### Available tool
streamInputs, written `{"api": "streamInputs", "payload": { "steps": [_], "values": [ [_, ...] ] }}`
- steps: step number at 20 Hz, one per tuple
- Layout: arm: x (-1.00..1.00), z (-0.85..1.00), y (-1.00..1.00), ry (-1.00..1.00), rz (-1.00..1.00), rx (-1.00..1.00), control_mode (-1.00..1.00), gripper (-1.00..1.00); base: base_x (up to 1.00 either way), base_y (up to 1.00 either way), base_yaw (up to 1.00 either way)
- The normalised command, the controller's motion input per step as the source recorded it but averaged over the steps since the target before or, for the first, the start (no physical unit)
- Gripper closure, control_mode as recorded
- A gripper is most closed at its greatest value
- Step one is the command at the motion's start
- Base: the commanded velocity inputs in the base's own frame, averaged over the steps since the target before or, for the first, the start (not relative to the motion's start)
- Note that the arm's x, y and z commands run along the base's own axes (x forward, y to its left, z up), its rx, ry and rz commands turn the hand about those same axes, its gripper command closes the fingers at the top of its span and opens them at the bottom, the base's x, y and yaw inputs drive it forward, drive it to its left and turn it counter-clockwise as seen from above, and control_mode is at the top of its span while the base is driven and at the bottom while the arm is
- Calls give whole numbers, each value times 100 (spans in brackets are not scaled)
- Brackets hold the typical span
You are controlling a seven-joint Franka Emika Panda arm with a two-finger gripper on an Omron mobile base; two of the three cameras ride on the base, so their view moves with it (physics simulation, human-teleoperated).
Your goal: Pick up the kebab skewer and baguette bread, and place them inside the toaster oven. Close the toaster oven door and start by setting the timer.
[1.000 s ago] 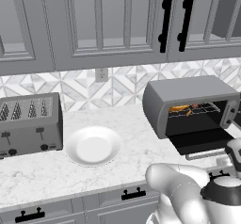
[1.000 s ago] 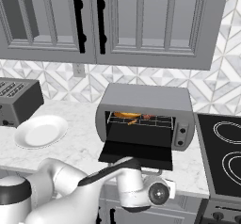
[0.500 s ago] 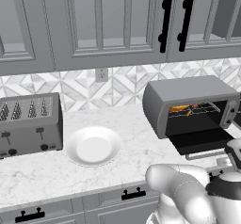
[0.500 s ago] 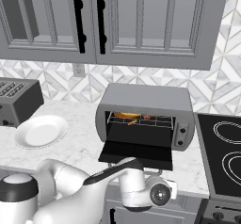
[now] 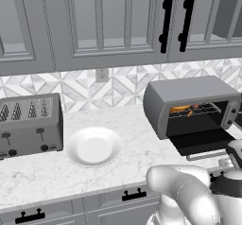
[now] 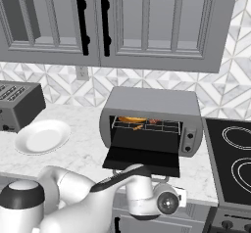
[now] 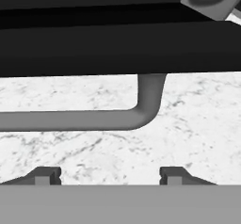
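The toaster oven (image 5: pixel 191 101) (image 6: pixel 152 104) stands on the marble counter. Its door (image 5: pixel 201 141) (image 6: pixel 142 157) is dropped open and lies flat. On the wire rack inside lie the golden baguette bread (image 5: pixel 179 108) (image 6: pixel 129 119) and, to its right, the kebab skewer (image 5: pixel 194 109) (image 6: pixel 153 122). My gripper (image 6: pixel 156 182) (image 7: pixel 108 176) sits low, in front of the door's front edge. In the hand view the silver bar handle (image 7: pixel 94 119) runs just above my fingertips (image 7: pixel 44 175), below the door's dark inner face. The jaws stand apart with nothing between them.
An empty white plate (image 5: pixel 93 146) (image 6: pixel 43 136) sits left of the oven. A slotted grey toaster (image 5: pixel 30 125) (image 6: pixel 17 104) stands further left. A black cooktop (image 6: pixel 235 163) borders the oven on the right. Grey cabinets hang overhead.
In the right base view my hand has edged slightly right in front of the door's front edge. The oven, the food and the plate have not moved.
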Motion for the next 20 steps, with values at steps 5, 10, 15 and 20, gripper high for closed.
{"api": "streamInputs", "payload": {
  "steps": [5,10,15,20],
  "values": [
    [6,-18,17,-1,0,-9,-100,-100,0,0,0],
    [27,-5,16,0,0,-1,-100,-100,0,0,0],
    [36,-8,18,0,0,0,-100,-100,0,0,0],
    [25,-29,15,0,2,0,-100,-100,0,0,0]
  ]
}}
